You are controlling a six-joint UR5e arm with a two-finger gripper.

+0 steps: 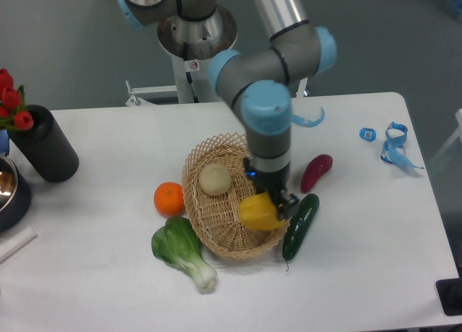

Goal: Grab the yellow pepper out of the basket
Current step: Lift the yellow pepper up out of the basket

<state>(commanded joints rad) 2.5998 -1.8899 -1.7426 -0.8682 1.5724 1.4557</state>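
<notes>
I see the white tabletop [108, 289] running off the frame on the left and at the bottom. The arm [271, 86] comes down from the top, its upper part cut off, and its wrist hides the far right rim of the basket [216, 224]. The basket sits mid-tabletop, and a pale round vegetable [215, 179] lies inside it toward the back left. My end effector [271, 206] is clenched on the pepper [260, 212], which hangs over the basket's right side; I cannot tell from this angle whether it clears the weave or touches it. The fingers are mostly hidden behind the pepper and the wrist. A bok choy [180, 250] lies against the basket's front left, a cucumber [300, 226] just beside its right edge, and a dark red vegetable [316, 172] farther right. An orange [170, 198] sits by the left rim. A black cylinder [45, 144] stands at far left, with red flowers [11, 101] and a bowl [9, 191] cropped by the edge.
</notes>
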